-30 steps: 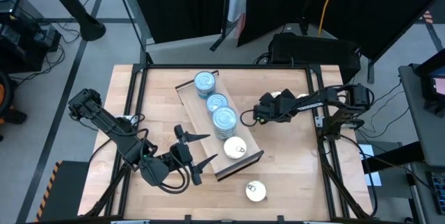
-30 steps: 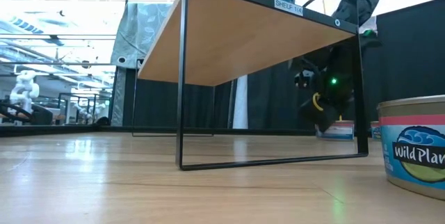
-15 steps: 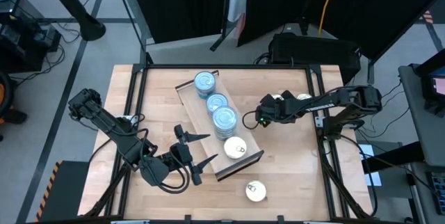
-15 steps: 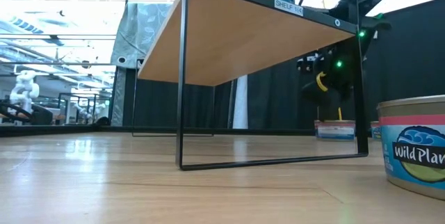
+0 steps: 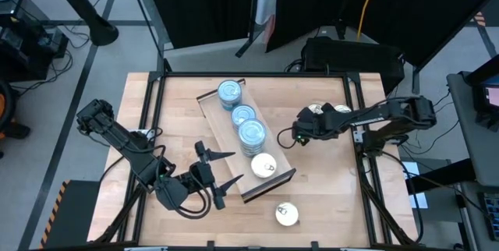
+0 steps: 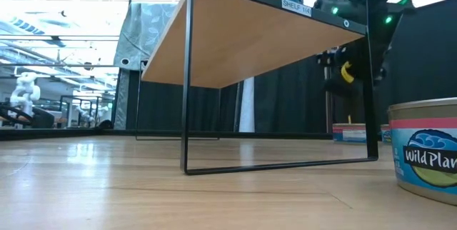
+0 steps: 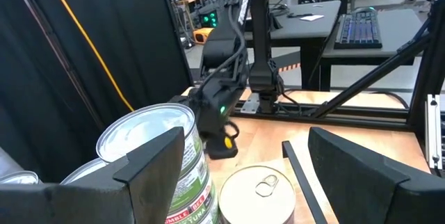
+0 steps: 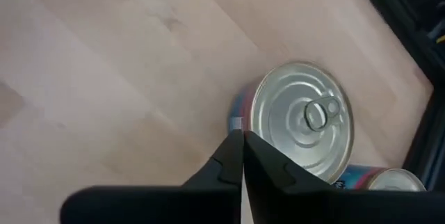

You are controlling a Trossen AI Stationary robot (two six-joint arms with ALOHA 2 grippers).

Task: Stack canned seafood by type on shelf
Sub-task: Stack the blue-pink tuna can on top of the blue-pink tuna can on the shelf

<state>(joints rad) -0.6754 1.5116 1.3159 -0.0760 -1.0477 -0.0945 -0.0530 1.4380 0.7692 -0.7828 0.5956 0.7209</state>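
Note:
The shelf [image 5: 274, 182] lies slantwise mid-table. Three light-blue-topped stacks of canned seafood [image 5: 243, 115] and one silvery pull-tab tin [image 5: 263, 164] rest on it. My right gripper [image 5: 295, 136] hangs shut just right of the shelf, tilted down, above the table. In its wrist view the shut fingertips [image 8: 242, 156] hover beside a silvery tin [image 8: 302, 121] standing on the table. My left gripper [image 5: 236, 165] stands open at the shelf's near left side, facing the tins [image 7: 160, 147]. Nothing is between its fingers.
Two silvery tins [image 5: 327, 111] stand on the table by the right edge, with the right arm above them. One more tin [image 5: 286, 214] sits near the front edge and looms large in the low view [image 6: 425, 155]. Bare wood lies far right and left of the shelf.
My right gripper has risen off the table and stayed close to the tin standing below it. The tins have kept their places.

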